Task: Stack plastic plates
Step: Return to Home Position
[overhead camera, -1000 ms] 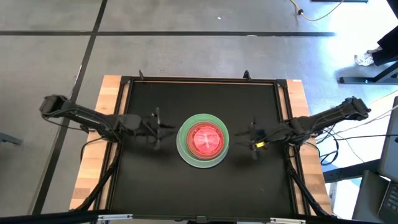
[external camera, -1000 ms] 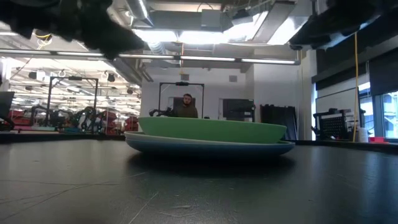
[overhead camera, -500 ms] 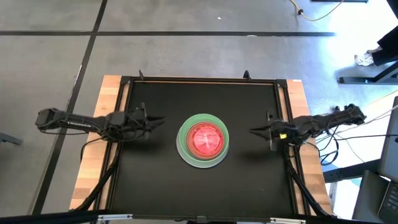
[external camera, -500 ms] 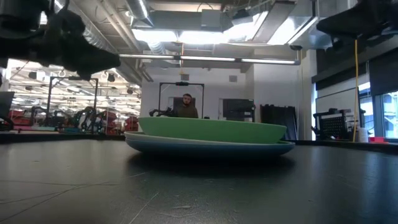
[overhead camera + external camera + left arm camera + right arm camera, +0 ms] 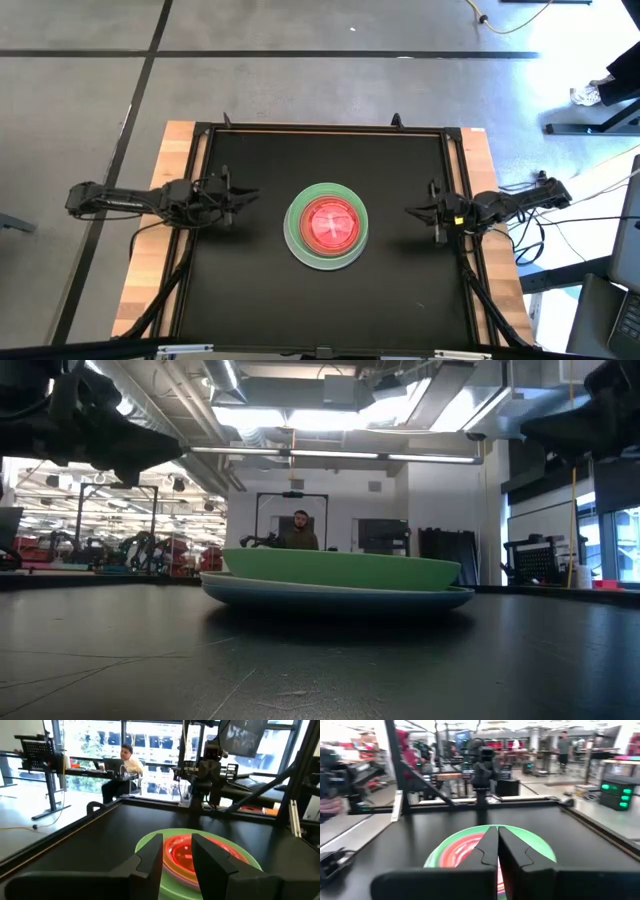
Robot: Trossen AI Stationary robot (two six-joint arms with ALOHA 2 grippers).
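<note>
The plastic plates stand in one stack (image 5: 326, 226) at the middle of the black table. A wide blue plate (image 5: 340, 597) lies at the bottom on the table, a green one (image 5: 340, 570) rests on it, and pink translucent ones (image 5: 330, 222) sit on top. My left gripper (image 5: 255, 192) hovers left of the stack, open and pointing at it, with nothing between its fingers (image 5: 176, 842). My right gripper (image 5: 408, 211) hovers right of the stack, shut and empty (image 5: 497, 832), also pointing at it.
A wooden border (image 5: 150, 250) and a dark frame (image 5: 320, 128) run around the black mat. Bare mat lies on every side of the stack. A person (image 5: 301, 530) sits at a desk in the room beyond the far edge.
Both arms have drawn back from the stack, the left toward the table's left edge, the right toward the right edge. My right gripper has shut with nothing in it. The stack has not moved.
</note>
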